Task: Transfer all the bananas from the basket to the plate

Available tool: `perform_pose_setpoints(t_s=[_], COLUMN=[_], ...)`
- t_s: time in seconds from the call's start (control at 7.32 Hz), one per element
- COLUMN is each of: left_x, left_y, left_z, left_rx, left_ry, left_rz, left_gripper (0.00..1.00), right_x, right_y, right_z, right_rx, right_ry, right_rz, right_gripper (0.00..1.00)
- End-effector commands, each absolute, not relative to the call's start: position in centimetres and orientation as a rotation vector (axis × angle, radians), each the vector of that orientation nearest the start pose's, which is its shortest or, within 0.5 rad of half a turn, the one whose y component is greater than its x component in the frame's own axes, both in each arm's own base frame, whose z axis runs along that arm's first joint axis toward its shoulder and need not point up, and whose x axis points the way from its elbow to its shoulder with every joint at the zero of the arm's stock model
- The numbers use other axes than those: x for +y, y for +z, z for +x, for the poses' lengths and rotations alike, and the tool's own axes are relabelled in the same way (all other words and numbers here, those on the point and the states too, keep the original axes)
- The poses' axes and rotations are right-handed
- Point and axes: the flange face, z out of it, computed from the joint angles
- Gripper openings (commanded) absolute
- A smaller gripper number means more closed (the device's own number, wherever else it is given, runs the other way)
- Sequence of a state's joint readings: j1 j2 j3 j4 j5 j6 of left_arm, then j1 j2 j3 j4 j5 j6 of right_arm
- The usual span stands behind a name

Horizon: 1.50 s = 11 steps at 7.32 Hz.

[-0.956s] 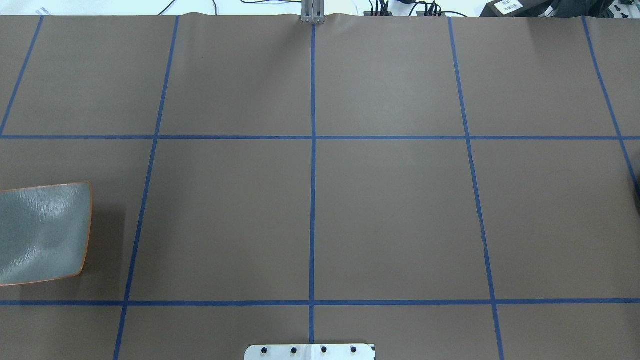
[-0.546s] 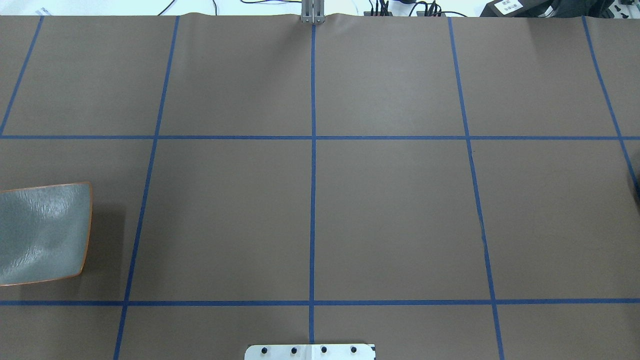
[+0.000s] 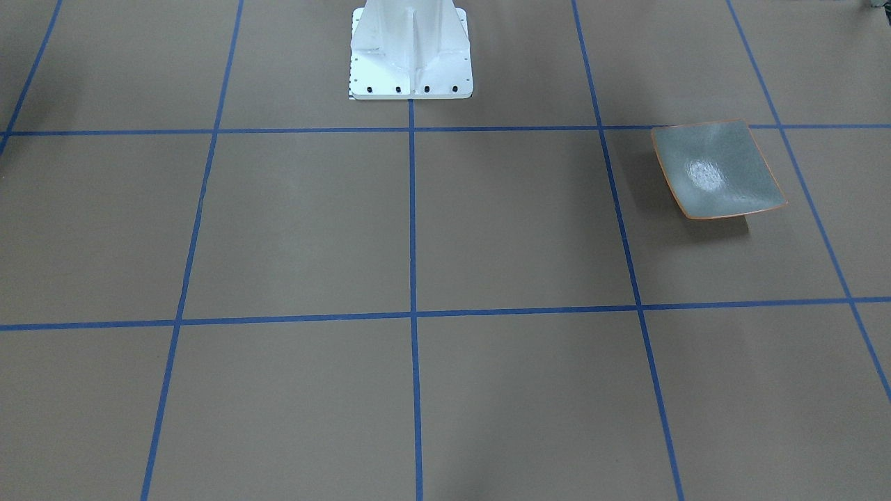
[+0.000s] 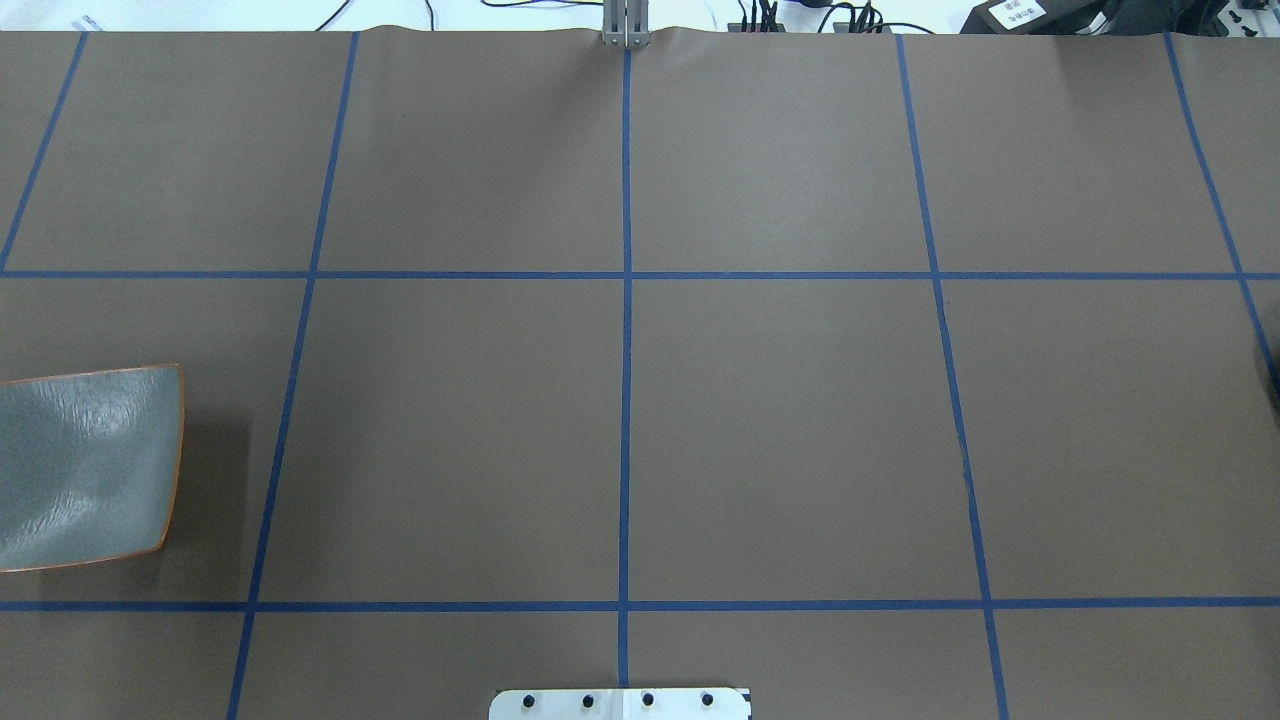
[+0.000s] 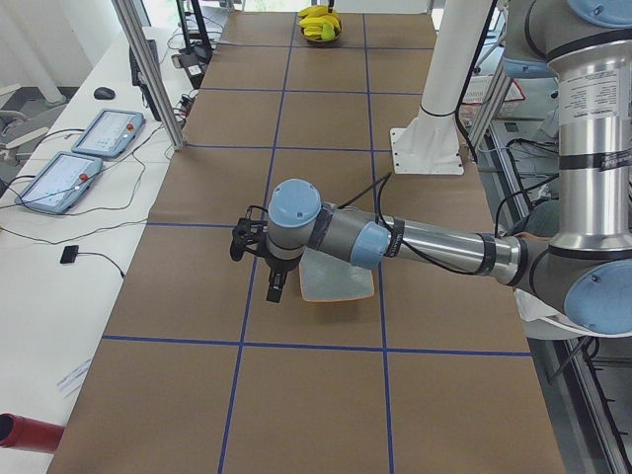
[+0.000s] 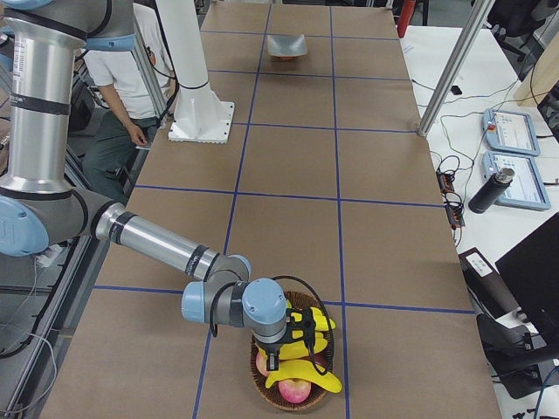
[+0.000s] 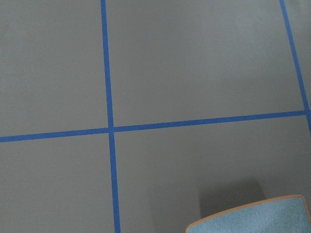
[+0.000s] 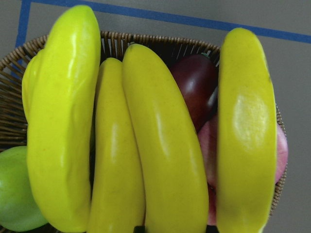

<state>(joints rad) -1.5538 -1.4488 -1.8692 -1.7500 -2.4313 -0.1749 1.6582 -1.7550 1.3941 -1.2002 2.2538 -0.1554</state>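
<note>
Brown paper taped into blue squares covers the table (image 4: pixel 780 430). The fingers of the right gripper (image 6: pixel 295 342) are about half open; whether they are moving cannot be told. It hangs close over the bananas (image 8: pixel 160 145), seemingly lined up for a first pick. All of them lie in the wicker basket (image 8: pixel 160 42) at the robot's right end. The left gripper (image 5: pixel 274 288), its fingers wide open, hovers just beside the bare plate (image 3: pixel 717 170) at the opposite end, probably stationed there because the basket is well apart.

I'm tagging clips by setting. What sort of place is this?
Probably a robotics lab: two robot arms at a long table with a blue tape grid, and teach pendants on the side bench.
</note>
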Motion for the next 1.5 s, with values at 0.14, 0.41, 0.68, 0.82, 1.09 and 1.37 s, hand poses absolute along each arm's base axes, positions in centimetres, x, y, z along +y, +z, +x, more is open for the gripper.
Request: perform_pose_setpoints(t_s=[0.14, 0.41, 0.68, 0.82, 1.09, 1.37], left_x=[-44.3, -44.2, -44.2, -44.2, -44.2, -44.2], left_y=[54.0, 54.1, 54.0, 54.0, 54.1, 54.1], left_z=[-5.0, -5.0, -5.0, -5.0, -5.0, -5.0], left_rx=[0.878, 0.878, 0.878, 0.878, 0.878, 0.878], left_ry=[0.007, 0.006, 0.006, 0.006, 0.006, 0.006], left_rz=[0.252, 0.249, 0.250, 0.250, 0.249, 0.249], left_gripper=[0.99, 0.99, 0.99, 0.99, 0.99, 0.99], right_x=[-38.7, -38.7, -38.8, -38.7, -38.9, -38.5], right_y=[78.4, 77.4, 77.2, 77.3, 76.2, 75.5], right_z=[10.4, 11.2, 11.2, 11.1, 11.6, 13.4], right_rx=[-0.684, -0.716, -0.723, -0.725, -0.743, -0.741], right_ry=[-0.072, -0.057, -0.055, -0.053, -0.045, -0.012], right_rz=[0.115, 0.142, 0.145, 0.143, 0.164, 0.195], right_gripper=[0.00, 0.00, 0.00, 0.00, 0.00, 0.00])
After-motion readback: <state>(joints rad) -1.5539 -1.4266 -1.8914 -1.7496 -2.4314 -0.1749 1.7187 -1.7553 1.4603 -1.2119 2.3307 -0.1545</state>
